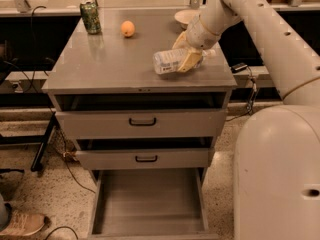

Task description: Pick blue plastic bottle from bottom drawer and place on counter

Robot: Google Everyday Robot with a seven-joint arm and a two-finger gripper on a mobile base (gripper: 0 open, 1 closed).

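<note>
The blue plastic bottle (169, 61) is a small clear bottle. It lies on its side, held at the right part of the counter (110, 59), just above or on its surface. My gripper (187, 57) is opening on the bottle's right half, its yellowish fingers (190, 60) wrapped around it; the cap end (211, 52) pokes out to the right. My arm comes down from the upper right. The bottom drawer (150, 204) stands pulled open below, its grey inside bare.
A green patterned can (90, 17) stands at the counter's back left. An orange fruit (128, 28) lies beside it. A pale bowl (186, 17) sits at the back behind my gripper. The two upper drawers with black handles (142, 121) are slightly ajar. My base (277, 174) fills the lower right.
</note>
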